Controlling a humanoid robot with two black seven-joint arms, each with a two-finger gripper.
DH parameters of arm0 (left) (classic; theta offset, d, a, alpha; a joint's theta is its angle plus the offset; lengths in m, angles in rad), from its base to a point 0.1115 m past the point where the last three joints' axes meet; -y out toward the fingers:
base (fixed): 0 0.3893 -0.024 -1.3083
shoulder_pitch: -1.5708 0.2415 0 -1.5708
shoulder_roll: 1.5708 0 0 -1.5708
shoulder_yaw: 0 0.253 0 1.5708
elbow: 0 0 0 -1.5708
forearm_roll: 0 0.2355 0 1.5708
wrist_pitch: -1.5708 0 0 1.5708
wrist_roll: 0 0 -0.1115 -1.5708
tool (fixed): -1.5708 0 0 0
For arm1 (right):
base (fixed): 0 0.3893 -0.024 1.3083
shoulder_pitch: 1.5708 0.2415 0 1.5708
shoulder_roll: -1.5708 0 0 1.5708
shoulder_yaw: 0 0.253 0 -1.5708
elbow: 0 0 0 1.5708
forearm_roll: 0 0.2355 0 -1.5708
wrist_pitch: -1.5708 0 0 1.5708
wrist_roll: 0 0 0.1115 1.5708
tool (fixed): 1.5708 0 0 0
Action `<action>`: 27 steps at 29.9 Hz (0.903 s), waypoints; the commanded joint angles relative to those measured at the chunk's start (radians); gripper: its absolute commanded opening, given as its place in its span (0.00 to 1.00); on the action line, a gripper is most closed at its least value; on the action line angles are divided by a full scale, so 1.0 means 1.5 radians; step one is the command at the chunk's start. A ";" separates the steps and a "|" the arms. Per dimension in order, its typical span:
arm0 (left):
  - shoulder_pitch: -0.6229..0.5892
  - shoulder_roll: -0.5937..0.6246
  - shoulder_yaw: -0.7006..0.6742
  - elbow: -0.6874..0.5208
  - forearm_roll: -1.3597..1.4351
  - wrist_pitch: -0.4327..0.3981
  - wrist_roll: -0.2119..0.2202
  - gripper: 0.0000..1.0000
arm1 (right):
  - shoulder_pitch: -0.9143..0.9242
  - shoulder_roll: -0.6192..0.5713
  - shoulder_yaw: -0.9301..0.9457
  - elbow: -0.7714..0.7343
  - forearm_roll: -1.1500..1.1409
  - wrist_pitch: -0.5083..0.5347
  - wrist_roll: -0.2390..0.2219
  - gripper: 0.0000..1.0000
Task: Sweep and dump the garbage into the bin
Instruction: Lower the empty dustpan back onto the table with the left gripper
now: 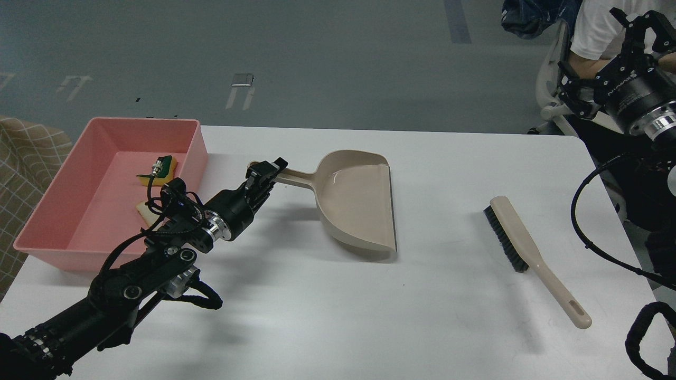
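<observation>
The pink bin [141, 123] stands at the table's left edge. Inside it lie the yellow sponge piece with green backing [165, 170] and the off-white strip [142, 209], the strip partly hidden by my left arm's cables. My left gripper [265, 172] is shut on the handle of the beige dustpan [359, 206], just right of the bin. The pan sits low at the table's middle with its mouth facing right, and looks empty. My right gripper [640, 21] is raised at the top right, off the table; its fingers are open.
The beige hand brush [520, 243] with black bristles lies on the table right of the dustpan, handle toward the front right. A seated person [594, 31] is beyond the table's far right corner. A checked cloth [26, 153] is left of the bin.
</observation>
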 commanded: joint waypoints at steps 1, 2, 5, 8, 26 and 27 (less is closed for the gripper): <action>-0.001 -0.002 0.001 -0.001 0.002 -0.002 0.002 0.62 | 0.000 0.000 0.000 -0.001 0.000 0.000 0.000 1.00; -0.001 -0.002 0.001 -0.001 0.002 -0.002 0.002 0.63 | 0.000 0.000 0.000 -0.001 0.000 -0.001 0.001 1.00; -0.007 0.000 0.001 -0.001 0.001 -0.006 0.002 0.68 | 0.000 0.000 0.001 0.000 0.000 0.000 0.001 1.00; -0.011 0.019 0.000 -0.001 0.001 -0.009 0.003 0.71 | -0.001 -0.001 0.000 -0.001 -0.001 0.000 0.001 1.00; -0.053 0.060 0.001 -0.014 0.001 -0.013 0.007 0.81 | -0.005 0.000 0.001 0.003 0.000 0.002 0.001 1.00; -0.049 0.058 0.002 -0.015 0.001 -0.012 0.006 0.81 | -0.005 0.000 0.001 0.002 0.000 0.002 0.001 1.00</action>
